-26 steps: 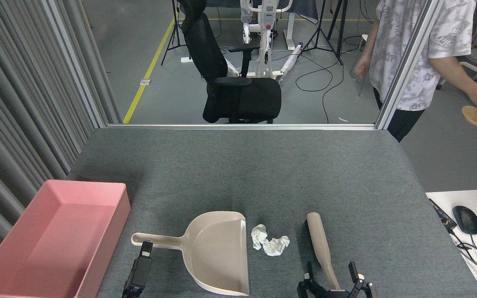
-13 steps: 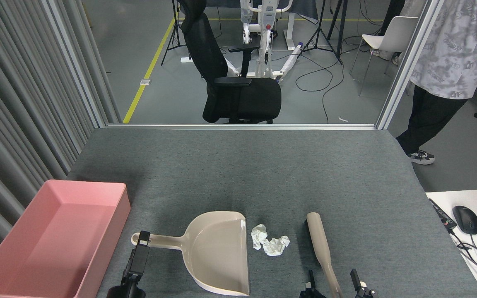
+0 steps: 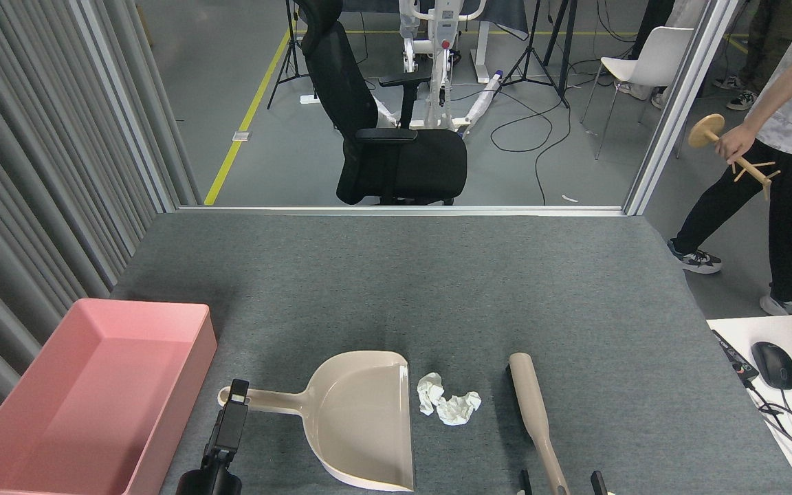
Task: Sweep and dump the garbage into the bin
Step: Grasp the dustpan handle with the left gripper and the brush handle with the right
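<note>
The right gripper (image 3: pixel 559 481) has sunk almost out of view, jaws spread either side of the brush (image 3: pixel 537 419), while the left gripper (image 3: pixel 234 405), jaws unreadable, hovers above the dustpan (image 3: pixel 358 419) handle; garbage (image 3: pixel 447 403) unswept between them, bin (image 3: pixel 183 330) far left.

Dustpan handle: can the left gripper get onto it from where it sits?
Probably yes. The left gripper is above the end of the dustpan handle, with only air between them. Whether its jaws are open is unclear.
</note>
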Available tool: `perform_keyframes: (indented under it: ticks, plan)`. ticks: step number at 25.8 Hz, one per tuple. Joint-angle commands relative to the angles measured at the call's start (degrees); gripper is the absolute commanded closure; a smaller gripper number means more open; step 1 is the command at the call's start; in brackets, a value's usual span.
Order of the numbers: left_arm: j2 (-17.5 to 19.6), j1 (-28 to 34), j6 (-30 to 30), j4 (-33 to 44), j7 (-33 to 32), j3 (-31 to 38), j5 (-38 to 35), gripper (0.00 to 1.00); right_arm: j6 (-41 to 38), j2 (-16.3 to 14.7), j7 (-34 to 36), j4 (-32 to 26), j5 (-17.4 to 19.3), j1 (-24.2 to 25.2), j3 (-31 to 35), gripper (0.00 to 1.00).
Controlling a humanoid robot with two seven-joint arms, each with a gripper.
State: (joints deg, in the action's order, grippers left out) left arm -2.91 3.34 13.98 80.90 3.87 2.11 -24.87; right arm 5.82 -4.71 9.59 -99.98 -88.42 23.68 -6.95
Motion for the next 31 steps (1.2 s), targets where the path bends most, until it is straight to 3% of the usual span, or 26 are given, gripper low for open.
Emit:
perform_keyframes:
  ticks: [1, 6, 15, 31]
  plan:
    - [0.01, -0.35, 0.26, -0.48, 0.00, 0.00, 0.00, 0.00, 2.88, -1.09, 3.33, 0.05, 3.08, 2.69, -1.84, 0.01]
    - [-0.08, -0.79, 0.26, -0.65, 0.00, 0.00, 0.00, 0.00, 7.19, -1.53, 4.30, 0.84, 3.43, 3.83, -4.30, 0.01]
    - [-0.08, -1.58, 0.26, -2.23, 0.00, 0.00, 0.00, 0.00, 6.84, -1.00, 5.44, 3.74, 5.27, 3.13, -3.86, 0.01]
    - [0.01, -5.97, 1.23, -9.18, 0.35, 0.44, 0.00, 0.00, 5.96, 0.23, 5.53, 6.82, 5.27, 0.76, -3.42, 0.01]
